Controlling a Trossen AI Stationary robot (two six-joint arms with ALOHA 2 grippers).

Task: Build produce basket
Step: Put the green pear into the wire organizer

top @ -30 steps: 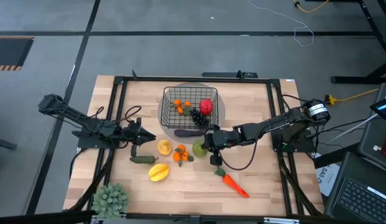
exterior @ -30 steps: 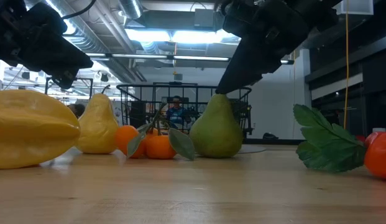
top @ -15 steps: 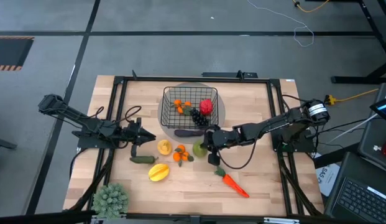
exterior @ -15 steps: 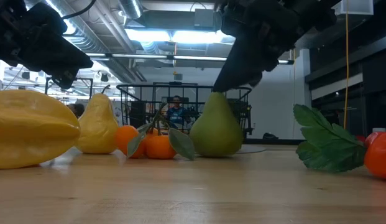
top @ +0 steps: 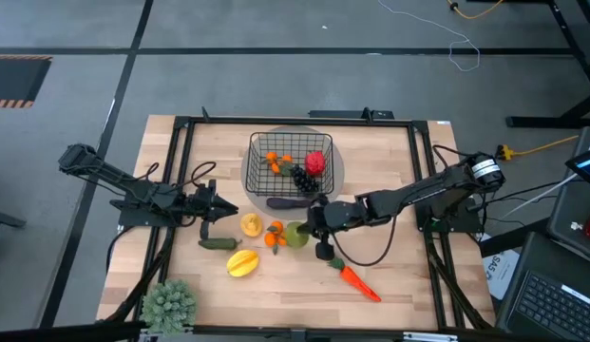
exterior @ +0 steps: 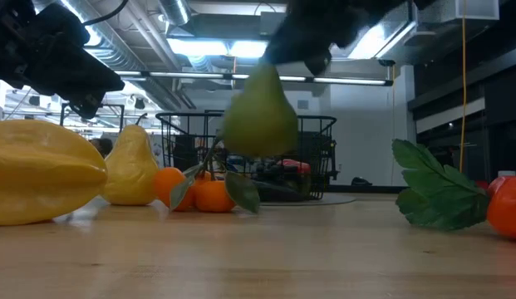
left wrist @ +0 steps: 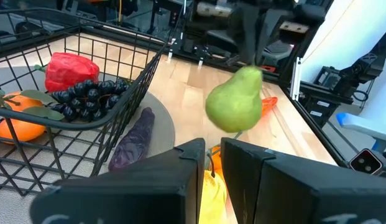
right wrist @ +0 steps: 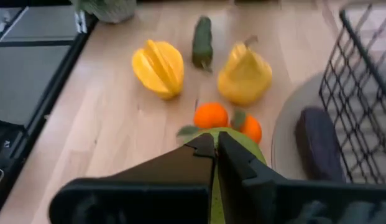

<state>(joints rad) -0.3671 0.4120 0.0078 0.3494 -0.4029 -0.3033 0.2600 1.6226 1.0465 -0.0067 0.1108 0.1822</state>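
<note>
From my right wrist camera, my own fingers (right wrist: pixel 211 149) cover most of the green pear (right wrist: pixel 242 144), leaving only a sliver of its green shoulder. In the low view the pear (exterior: pixel 259 116) is smeared, its stem lost against my dark right gripper (exterior: pixel 312 33), which the picture's top edge cuts off. There the carrot (exterior: pixel 507 206) is clipped by the right edge.

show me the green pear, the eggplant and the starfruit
green pear (left wrist: pixel 235 102): left wrist view, middle of its body
eggplant (left wrist: pixel 132 138): left wrist view, mid-length
starfruit (right wrist: pixel 158 67): right wrist view, centre ridge
</note>
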